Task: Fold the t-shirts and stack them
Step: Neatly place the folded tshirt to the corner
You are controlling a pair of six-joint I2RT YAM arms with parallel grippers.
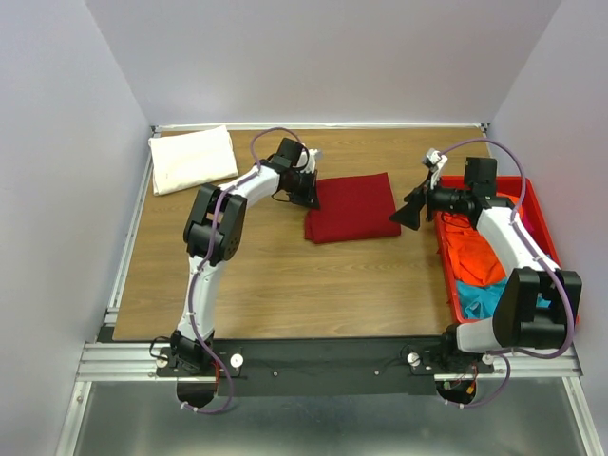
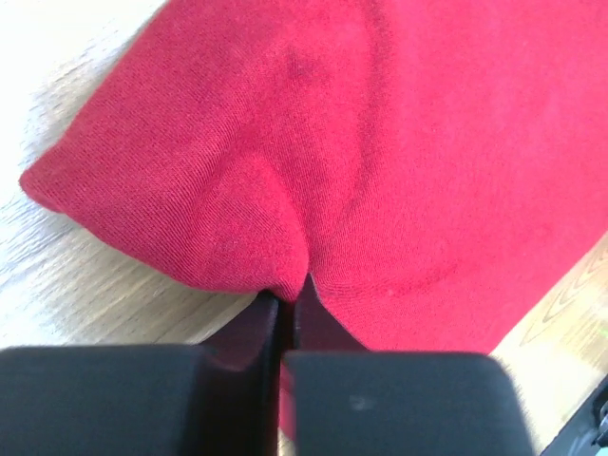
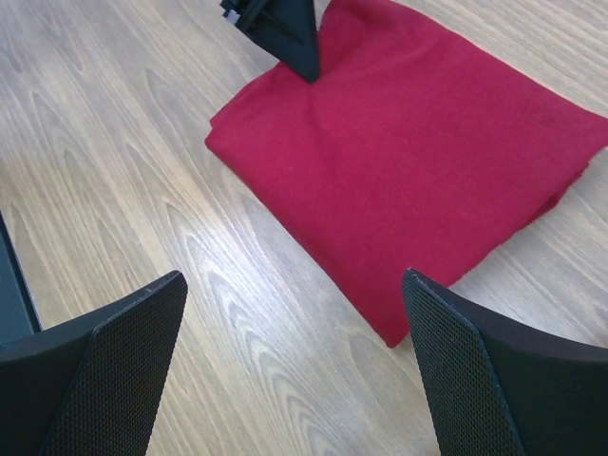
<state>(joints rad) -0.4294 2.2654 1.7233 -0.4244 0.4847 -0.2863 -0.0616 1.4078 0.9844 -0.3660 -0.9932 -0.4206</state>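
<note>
Dark red shirt [image 1: 351,206] lies folded to a rough rectangle, flat on the surface [image 1: 285,275], approx mid-width & in the far half. Its left edge is drawn up into a small pucker. That's where the left tool [image 1: 310,193] has it: in the left wrist view the two black fingers [image 2: 242,332] are pressed together w/ a pinch of the red cloth caught at their tips. Rest of the shirt spreads away from the pinch, smooth, a few soft creases.

On the opposite side sits the right tool [image 1: 410,214], fingers [image 3: 123,351] spread wide, nothing btwn them. It hangs over bare wood just beside the shirt's right edge. In the right wrist view the shirt's nearest corner comes close to one mesh-faced finger; contact can't be told.

White shirt [image 1: 193,159] is folded in the far-left corner of the surface, well apart from the red one.

Red bin [image 1: 540,214] stands at the right edge. Inside it are an orange shirt [image 1: 472,252], crumpled, & a teal shirt [image 1: 480,299] nearer the arm bases. The right arm reaches across the bin.
</note>
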